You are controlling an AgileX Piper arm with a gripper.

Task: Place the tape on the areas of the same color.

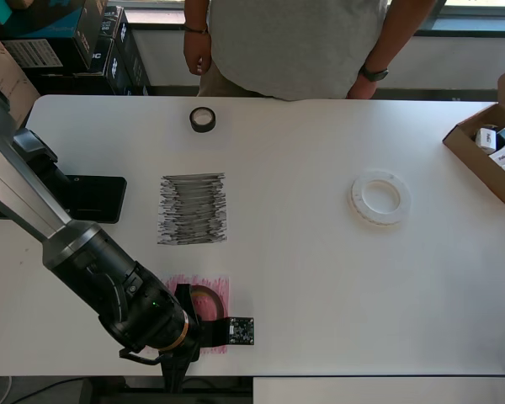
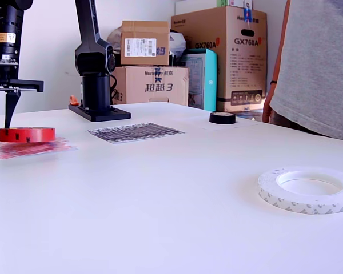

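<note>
The red tape roll [image 2: 26, 135] lies on the red scribbled patch [image 2: 37, 148], so that pairing looks done. The black tape roll [image 1: 203, 119] sits beyond the black-grey patch [image 1: 193, 209], apart from it and unplaced; the translucent-white roll [image 1: 379, 199] rests on bare white table [image 1: 320, 278] well to that patch's overhead-view right. The gripper [image 2: 2, 117] stands closed on the red roll, fingers straddling its edge, holding it

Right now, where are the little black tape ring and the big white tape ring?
Small black tape ring [image 1: 202, 119]: overhead view, on its top edge.
Wide translucent-white tape ring [image 2: 306, 191]: exterior view, on its near outer wall.
</note>
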